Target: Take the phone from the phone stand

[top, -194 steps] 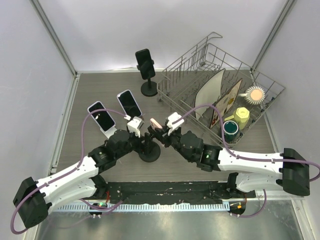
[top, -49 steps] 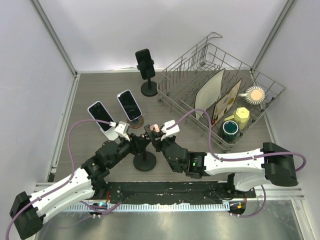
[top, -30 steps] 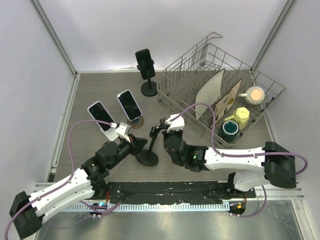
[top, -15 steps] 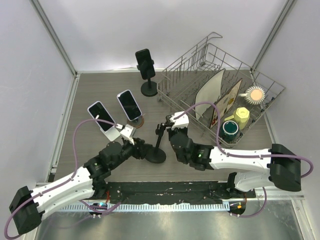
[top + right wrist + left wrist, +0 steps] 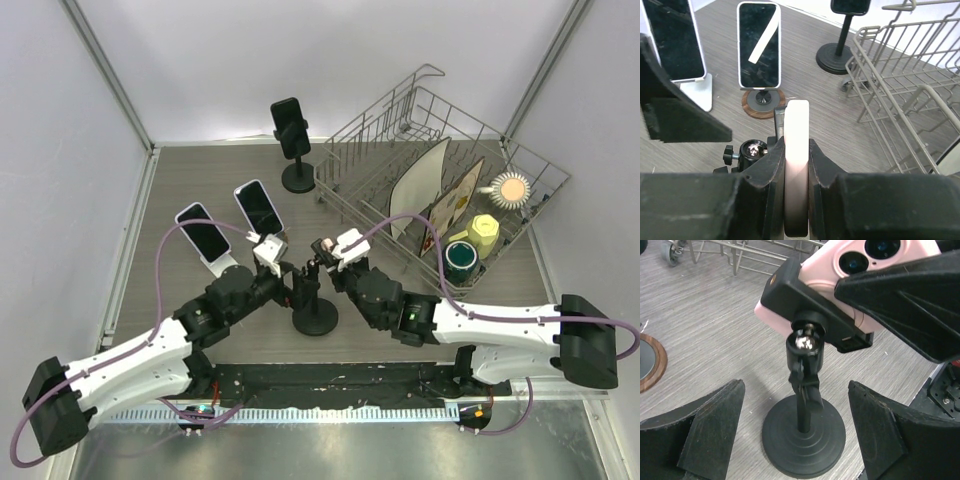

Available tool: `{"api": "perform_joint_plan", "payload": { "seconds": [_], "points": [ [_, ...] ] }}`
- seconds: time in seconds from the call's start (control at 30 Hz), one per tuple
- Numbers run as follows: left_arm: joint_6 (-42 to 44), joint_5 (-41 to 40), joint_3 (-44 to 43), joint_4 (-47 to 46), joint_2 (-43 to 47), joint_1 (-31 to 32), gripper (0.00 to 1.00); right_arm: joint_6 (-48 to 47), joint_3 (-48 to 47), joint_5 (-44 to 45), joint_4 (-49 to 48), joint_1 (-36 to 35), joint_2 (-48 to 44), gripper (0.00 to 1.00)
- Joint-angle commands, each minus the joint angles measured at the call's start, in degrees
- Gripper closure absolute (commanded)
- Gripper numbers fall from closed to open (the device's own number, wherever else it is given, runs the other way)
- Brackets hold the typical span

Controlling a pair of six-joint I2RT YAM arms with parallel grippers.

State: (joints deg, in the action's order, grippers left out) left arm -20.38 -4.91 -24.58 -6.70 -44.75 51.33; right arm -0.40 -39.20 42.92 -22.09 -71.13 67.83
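Both reach inward to phone stand (image 5: pixel 803 442): left pincer (image 5: pixel 796 410) spread wide astride it, right pincer (image 5: pixel 796 165) clenched on phone (image 5: pixel 799 130).

White-and-black arms (image 5: pixel 130 365), looping purple cables (image 5: pixel 178 230)

A grey wire dish rack (image 5: pixel 372 140) fills the far right corner of the grey wood-grain desk (image 5: pixel 180 180), holding a white plate (image 5: pixel 420 180), a dark green cup (image 5: pixel 461 258) and a yellow cup (image 5: pixel 485 232). A black phone on a black pedestal stand (image 5: pixel 289 122) sits at the far edge. Near the left edge are two dark-screened phones, one on a white wedge (image 5: pixel 203 232) and one on a round wooden base (image 5: pixel 258 207).
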Motion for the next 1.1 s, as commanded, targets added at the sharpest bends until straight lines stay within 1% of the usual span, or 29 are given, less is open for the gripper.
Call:
{"api": "perform_joint_plan", "payload": {
  "seconds": [0.0,0.03,0.07,0.2,0.3,0.33,0.4,0.43,0.47,0.5,0.53,0.57,0.7,0.77,0.8,0.83,0.9,0.97,1.0,1.03,1.07],
  "points": [
    [3.4,0.4,-4.7,-0.7,-4.3,0.2,0.14,-1.0,-1.6,-5.5,-3.2,-0.8,-2.4,0.99],
    [4.3,0.9,-5.2,-0.6,-5.3,0.2,0.18,-1.0,-1.8,-5.8,-2.9,-1.1,-2.4,0.99],
    [4.9,1.3,-5.7,-0.5,-7.4,0.2,0.19,-1.0,-1.9,-6.3,-2.7,-1.3,-2.3,0.99],
    [6.9,2.6,-8.8,0.9,-11.2,0.2,0.27,-1.9,-2.4,-8.0,-0.9,-1.8,-2.5,0.99],
    [7.7,4.1,-10.0,1.4,-13.2,0.2,0.37,-2.0,-2.6,-9.6,0.5,-2.3,-3.2,0.99],
    [7.7,4.3,-10.0,1.4,-13.5,0.3,0.49,-1.8,-2.5,-9.7,0.6,-2.3,-3.5,0.99],
    [7.8,4.7,-10.1,1.4,-14.0,0.2,0.61,-1.4,-2.7,-9.6,2.3,-2.3,-4.2,0.99],
    [8.0,4.7,-10.1,1.5,-14.0,0.2,0.75,-1.0,-3.5,-9.5,3.5,-2.4,-4.4,0.99],
    [8.1,4.7,-10.0,1.6,-14.0,0.3,0.80,-0.2,-4.3,-9.3,5.2,-2.4,-4.3,0.99],
    [8.5,4.7,-9.8,1.9,-14.0,0.2,0.86,0.2,-5.2,-9.4,9.2,-2.4,-4.2,0.99],
    [8.7,4.3,-9.6,2.3,-13.4,0.3,0.98,0.3,-6.8,-9.4,11.2,-2.4,-4.2,0.99],
    [8.9,3.8,-9.5,2.6,-13.1,0.3,1.00,2.4,-7.6,-9.3,12.9,-2.3,-4.2,0.99],
    [10.0,0.3,-8.1,3.6,-10.9,0.2,1.00,7.2,-10.1,-7.2,21.6,-2.4,-4.9,0.99],
    [10.8,-1.9,-7.6,4.0,-9.7,0.3,1.00,9.3,-13.8,-5.9,27.4,-2.4,-3.6,0.99],
    [10.9,-2.6,-7.1,4.1,-9.3,0.4,1.00,11.1,-15.5,-4.8,33.2,-2.4,-2.6,0.99],
    [11.2,-3.3,-6.8,4.1,-9.0,0.5,1.00,12.0,-18.3,-4.2,35.7,-2.4,-1.8,0.99],
    [11.2,-3.9,-6.1,3.5,-8.1,0.9,1.00,13.8,-19.8,-3.1,39.0,-2.4,-0.5,0.99],
    [10.7,-3.2,-5.2,2.7,-7.6,1.1,1.00,13.9,-18.3,-2.7,37.4,-2.4,-1.6,0.99],
    [10.4,-2.7,-4.9,1.5,-7.5,1.3,1.00,13.7,-17.1,-2.9,33.2,-2.4,-2.3,0.97],
    [9.9,-2.1,-4.6,1.0,-7.4,1.3,1.00,13.2,-15.0,-3.9,31.3,-2.4,-2.9,0.91],
    [8.9,-1.3,-4.1,0.5,-7.4,1.4,1.00,12.9,-14.2,-4.7,27.7,-2.4,-3.8,0.82]
  ]
}}
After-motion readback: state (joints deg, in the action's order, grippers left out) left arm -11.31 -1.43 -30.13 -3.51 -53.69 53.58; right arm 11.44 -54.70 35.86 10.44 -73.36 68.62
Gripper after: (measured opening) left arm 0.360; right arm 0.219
